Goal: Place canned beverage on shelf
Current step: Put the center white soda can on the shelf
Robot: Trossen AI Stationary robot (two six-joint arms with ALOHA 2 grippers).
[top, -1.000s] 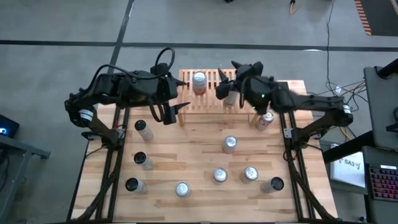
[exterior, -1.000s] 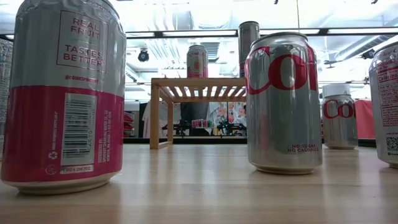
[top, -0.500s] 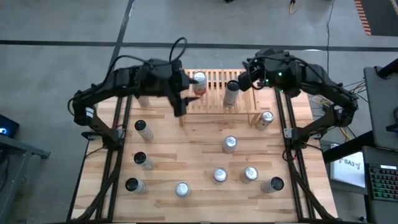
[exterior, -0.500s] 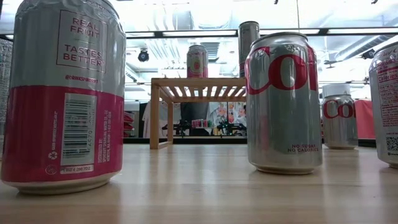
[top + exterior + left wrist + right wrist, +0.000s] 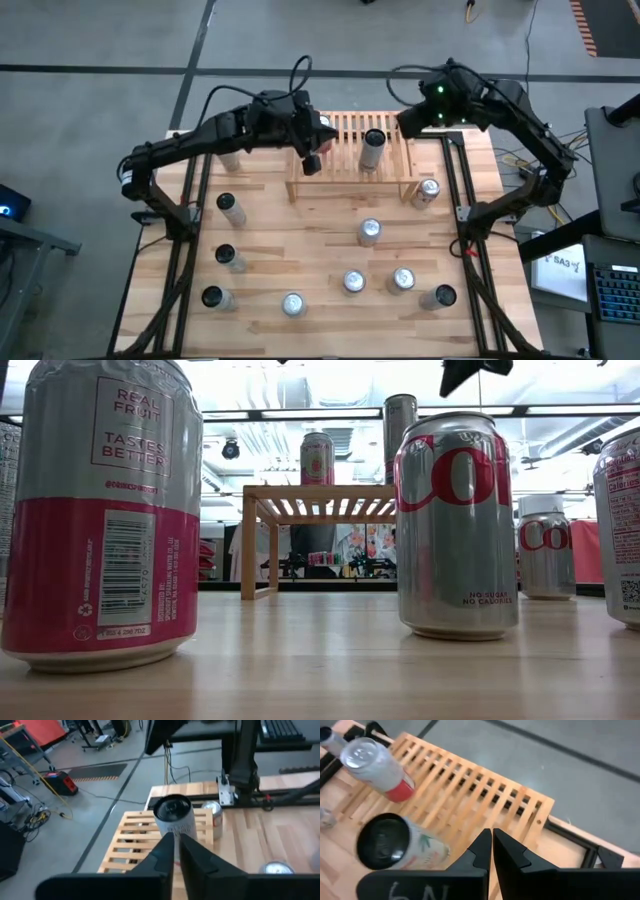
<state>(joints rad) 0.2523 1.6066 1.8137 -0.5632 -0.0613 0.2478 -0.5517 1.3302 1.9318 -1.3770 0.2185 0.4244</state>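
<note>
Left gripper (image 5: 311, 163) beyond "REAL FRUIT" can (image 5: 100, 510)

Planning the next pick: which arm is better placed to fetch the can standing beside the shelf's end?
Probably the right. The can is on the right arm's side, by the shelf end, and the right gripper hangs shut and empty nearby. The left gripper is farther off.

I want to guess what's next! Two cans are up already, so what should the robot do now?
Probably the right tool, shut and empty above the low slatted wooden shelf, should swing to the silver red-printed can on the wooden table beside it; the left tool, also shut, hovers farther away.
</note>
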